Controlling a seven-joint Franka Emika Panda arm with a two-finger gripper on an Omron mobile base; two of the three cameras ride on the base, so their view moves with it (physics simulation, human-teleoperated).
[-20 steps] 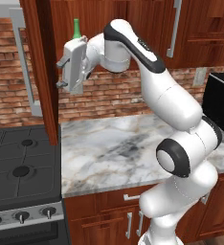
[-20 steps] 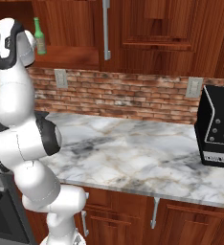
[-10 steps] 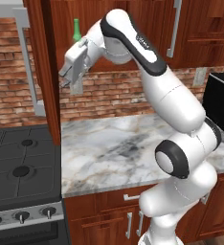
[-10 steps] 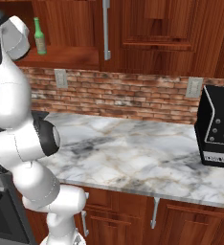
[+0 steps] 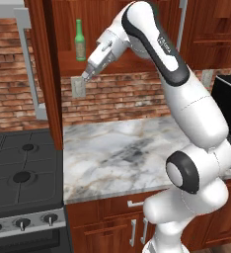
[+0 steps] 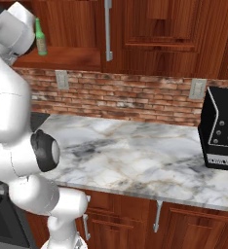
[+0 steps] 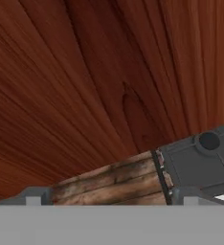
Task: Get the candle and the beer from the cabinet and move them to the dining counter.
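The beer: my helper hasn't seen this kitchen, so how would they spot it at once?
Look above the brick wall at the dark reddish wall cabinet, open on its left side. On its shelf stands the beer, a slim green bottle with a long neck and pale label, the lone green thing there.

We saw a glossy white, rounded robot arm (image 5: 186,99) with dark grey joint bands, small dark lettering, and a pale grey gripper (image 5: 86,77).

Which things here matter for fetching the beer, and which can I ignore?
Job:
- beer, upright on the open cabinet shelf
- gripper, fingers open and empty, below and right of the bottle in the left base view

Ignore:
- stove
- black appliance on the marble worktop
- wall outlets
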